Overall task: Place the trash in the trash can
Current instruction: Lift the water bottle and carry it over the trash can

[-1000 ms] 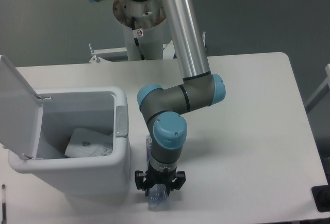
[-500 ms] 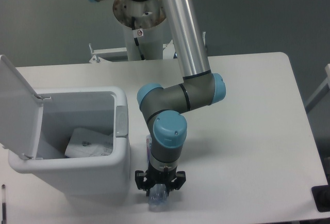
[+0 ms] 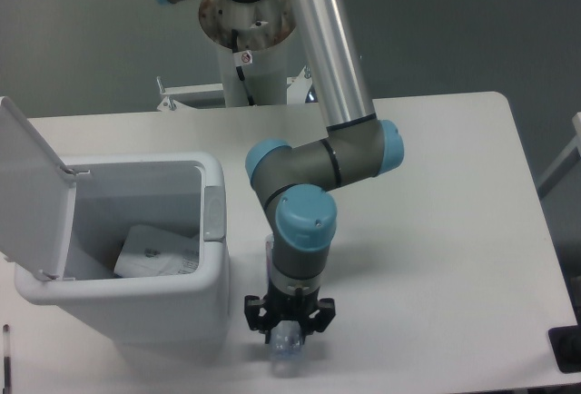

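We are holding our hand (image 3: 289, 326) at a slight tilt over the crushed bottle (image 3: 287, 350), fingers closed on its sides. The bottle is just being lifted off the table (image 3: 436, 231) in the hand, its long axis running toward us; the open trash can (image 3: 211, 267) is standing just beside the hand.

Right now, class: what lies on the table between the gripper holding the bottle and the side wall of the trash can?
Nothing: in the fixed camera view, only bare white table separates the gripper, closed around the bottle, from the trash can wall.
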